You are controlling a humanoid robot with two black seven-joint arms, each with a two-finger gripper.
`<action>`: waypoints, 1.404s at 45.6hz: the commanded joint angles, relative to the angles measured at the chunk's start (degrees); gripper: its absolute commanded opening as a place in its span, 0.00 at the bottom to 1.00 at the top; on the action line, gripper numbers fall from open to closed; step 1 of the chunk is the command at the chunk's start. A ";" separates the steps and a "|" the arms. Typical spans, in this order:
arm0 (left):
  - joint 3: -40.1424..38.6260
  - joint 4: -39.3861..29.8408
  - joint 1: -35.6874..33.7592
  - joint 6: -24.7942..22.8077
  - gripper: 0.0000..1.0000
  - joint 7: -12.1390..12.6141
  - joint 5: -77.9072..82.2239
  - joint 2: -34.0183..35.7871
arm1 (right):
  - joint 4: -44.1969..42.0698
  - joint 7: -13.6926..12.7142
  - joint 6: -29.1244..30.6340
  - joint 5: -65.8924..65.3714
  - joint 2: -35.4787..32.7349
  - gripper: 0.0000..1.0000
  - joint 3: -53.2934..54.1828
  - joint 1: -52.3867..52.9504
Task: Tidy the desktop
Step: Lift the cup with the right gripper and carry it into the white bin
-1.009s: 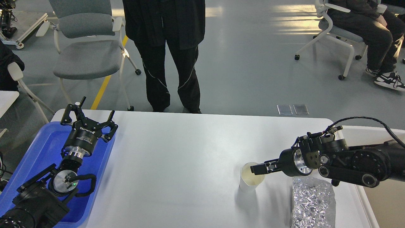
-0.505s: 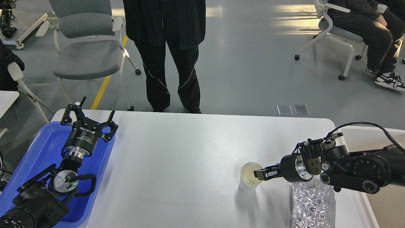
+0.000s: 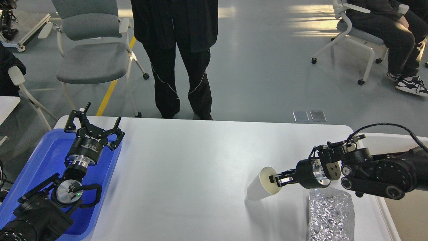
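Desktop, the wide white tabletop with rounded corners, fills the middle of the head view and carries little: a white paper cup toward its right side and a crinkled foil bag near the right front edge. The cup is tipped, its mouth turned right and its base low on the left, apparently because the right gripper pinches its rim, one finger inside the mouth, which suggests it is being lifted to be cleared away. That arm reaches in from the right, its gripper sloping steeply down, wrist just above the foil bag. A beige-white bin at the right edge looks the likely destination. On the far left, the left gripper hovers above a blue tray, fingers spread and holding nothing, forearm angled up from the lower corner.
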 commanded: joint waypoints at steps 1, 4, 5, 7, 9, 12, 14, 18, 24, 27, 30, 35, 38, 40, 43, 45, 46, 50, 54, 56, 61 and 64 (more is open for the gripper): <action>-0.04 0.00 0.00 -0.05 1.00 0.00 0.00 0.00 | 1.86 0.47 0.20 0.15 -3.72 0.00 -2.65 6.80; -0.04 0.00 0.00 -0.05 1.00 0.00 0.00 0.00 | 4.58 0.47 0.28 0.24 -6.44 0.00 -3.09 9.26; -0.04 0.00 0.00 -0.05 1.00 0.00 0.00 0.00 | 5.72 0.38 0.55 0.24 -8.02 0.00 -3.18 10.49; 0.05 0.00 0.00 -0.05 1.00 0.00 0.00 0.00 | 6.70 0.38 1.60 0.33 -9.87 0.00 -3.27 12.25; -0.04 0.00 0.00 -0.05 1.00 0.00 0.00 0.00 | 7.31 0.29 3.00 0.68 -11.37 0.00 -3.88 14.27; -0.04 0.00 0.00 -0.05 1.00 0.00 0.00 0.00 | 8.81 0.29 4.85 2.08 -13.91 0.00 -5.11 18.04; -0.04 0.00 0.00 -0.05 1.00 -0.08 0.00 0.00 | 9.86 0.29 5.73 3.05 -15.50 0.00 -5.81 20.33; -0.04 0.00 0.00 0.04 1.00 0.00 0.00 0.00 | 10.92 0.29 8.89 2.97 -18.84 0.00 -6.35 23.50; -0.04 0.00 0.00 0.04 1.00 0.00 0.00 0.00 | 11.62 0.29 13.99 2.97 -23.15 0.00 -5.64 28.59; 0.05 0.00 0.00 0.04 1.00 0.00 -0.08 0.00 | 11.71 0.29 16.01 2.79 -24.47 0.00 -5.73 30.88; 0.05 0.00 0.00 0.04 1.00 0.00 -0.08 0.00 | 11.71 0.29 16.81 2.27 -25.52 0.00 -5.73 32.12; 0.05 0.09 0.00 0.04 1.00 0.00 -0.08 0.00 | 12.15 0.12 16.98 0.25 -27.37 0.00 -5.64 32.56; -0.04 0.00 0.00 0.04 1.00 0.00 -0.08 0.00 | 12.50 0.12 16.98 -0.90 -28.60 0.00 -5.73 32.56; 0.05 0.09 0.00 0.04 1.00 0.00 -0.08 0.00 | 12.42 0.12 16.98 -1.34 -29.56 0.00 -5.64 32.56; -0.04 0.00 0.00 0.04 1.00 0.00 -0.08 0.00 | 12.24 0.12 16.90 -1.34 -31.06 0.00 -5.29 32.65; 0.05 0.00 0.00 0.04 1.00 0.00 -0.08 0.00 | 12.15 0.12 16.90 -1.43 -31.94 0.00 -5.20 32.47; 0.05 0.09 0.00 0.04 1.00 0.00 -0.08 0.00 | 12.15 0.12 16.90 -1.43 -32.46 0.00 -5.20 32.38; -0.04 0.00 0.00 0.04 1.00 -0.08 -0.08 0.00 | 12.15 0.12 16.72 -1.43 -34.75 0.00 -5.20 31.95; -0.04 0.00 0.00 0.04 1.00 -0.08 -0.08 0.00 | 11.36 0.21 16.19 -1.25 -36.59 0.00 -4.94 31.68; -0.04 0.09 0.00 0.04 1.00 -0.08 -0.08 0.00 | 10.49 0.21 15.93 -0.99 -37.56 0.00 -4.50 31.42; -0.04 0.09 0.00 0.04 1.00 0.00 -0.08 0.00 | 8.82 0.47 13.74 -0.90 -40.90 0.00 -3.18 28.96; -0.04 0.09 0.09 0.04 1.00 -0.08 -0.08 0.00 | 6.97 0.56 12.42 -0.38 -42.13 0.00 -2.22 26.50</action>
